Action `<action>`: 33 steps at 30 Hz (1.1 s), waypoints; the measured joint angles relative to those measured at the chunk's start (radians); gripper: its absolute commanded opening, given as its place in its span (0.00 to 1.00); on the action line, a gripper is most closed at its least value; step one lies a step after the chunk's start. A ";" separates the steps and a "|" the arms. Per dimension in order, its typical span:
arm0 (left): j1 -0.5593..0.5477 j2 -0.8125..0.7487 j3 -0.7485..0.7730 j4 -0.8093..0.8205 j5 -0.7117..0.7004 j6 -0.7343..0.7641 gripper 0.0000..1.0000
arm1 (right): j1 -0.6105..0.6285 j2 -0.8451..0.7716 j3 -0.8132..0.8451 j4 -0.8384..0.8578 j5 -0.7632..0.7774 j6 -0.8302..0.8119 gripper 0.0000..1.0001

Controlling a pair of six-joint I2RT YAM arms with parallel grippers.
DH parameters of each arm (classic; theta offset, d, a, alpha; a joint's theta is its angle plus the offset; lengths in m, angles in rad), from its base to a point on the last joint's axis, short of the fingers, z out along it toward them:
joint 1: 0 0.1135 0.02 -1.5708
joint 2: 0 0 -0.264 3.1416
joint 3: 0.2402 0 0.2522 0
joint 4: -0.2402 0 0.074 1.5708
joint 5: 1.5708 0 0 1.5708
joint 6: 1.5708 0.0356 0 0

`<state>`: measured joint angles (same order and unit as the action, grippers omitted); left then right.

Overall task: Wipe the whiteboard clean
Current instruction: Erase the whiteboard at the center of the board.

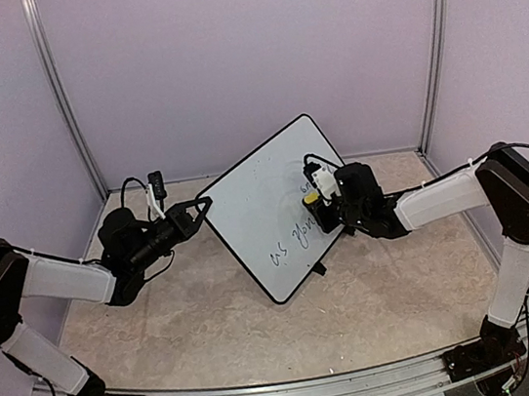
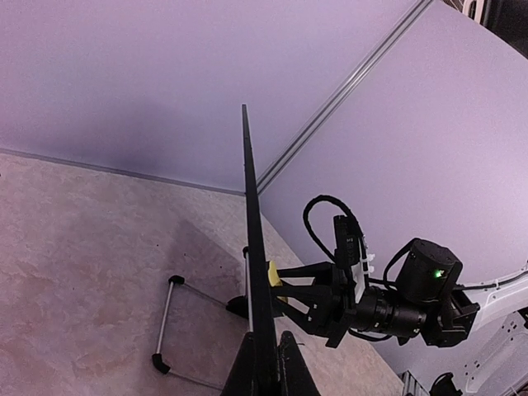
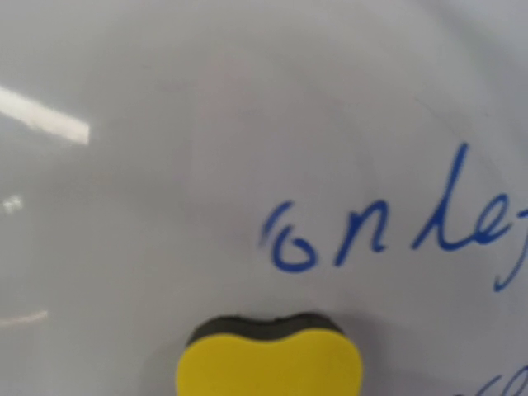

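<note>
- Whiteboard (image 1: 267, 212): stands propped on the table (image 1: 164, 320) between the two arms, leaning back on its wire stand (image 2: 169, 326). The written face is turned toward the right arm. In the left wrist view it shows edge-on, as a thin dark line.
- Left fingers (image 1: 203, 207): closed on the board's left rim, one on each face, steadying it from the side away from the writing.
- Right fingers (image 1: 321, 202): clamped on a yellow eraser (image 3: 268, 367), whose dark felt side is pressed flat to the board's face near its right edge.
- Blue handwriting (image 3: 379, 239): in the right wrist view it lies just beyond the eraser and off to the right, close but not under the felt. A second line starts at the lower right corner of that view.
- Lower line of writing (image 1: 295, 238): in the top view it runs diagonally across the board, toward the near corner from the eraser.
- Governing relation: the right arm alone reaches the marks. The stroke should probably sweep along the written lines, from the right edge toward the board's middle and near corner.
- Risk: the wiping push bears against the left fingers' hold, so the board may pivot on its stand.
</note>
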<state>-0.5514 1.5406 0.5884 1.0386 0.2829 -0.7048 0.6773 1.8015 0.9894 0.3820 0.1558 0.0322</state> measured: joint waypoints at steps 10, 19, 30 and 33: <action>0.000 -0.001 0.000 -0.001 -0.002 0.001 0.00 | -0.018 0.043 0.145 -0.062 0.002 -0.013 0.00; 0.000 -0.004 0.000 -0.008 -0.002 0.002 0.00 | -0.019 0.061 0.179 -0.049 0.001 -0.013 0.00; 0.000 -0.005 0.000 -0.008 -0.002 0.001 0.00 | -0.033 0.021 0.029 0.007 0.002 -0.011 0.00; 0.000 -0.005 0.000 -0.008 -0.002 0.001 0.00 | -0.039 0.021 0.032 0.002 -0.007 -0.013 0.00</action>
<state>-0.5518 1.5360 0.5888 1.0306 0.2810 -0.7040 0.6388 1.8221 1.0210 0.3836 0.1490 0.0196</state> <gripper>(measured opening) 0.044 0.261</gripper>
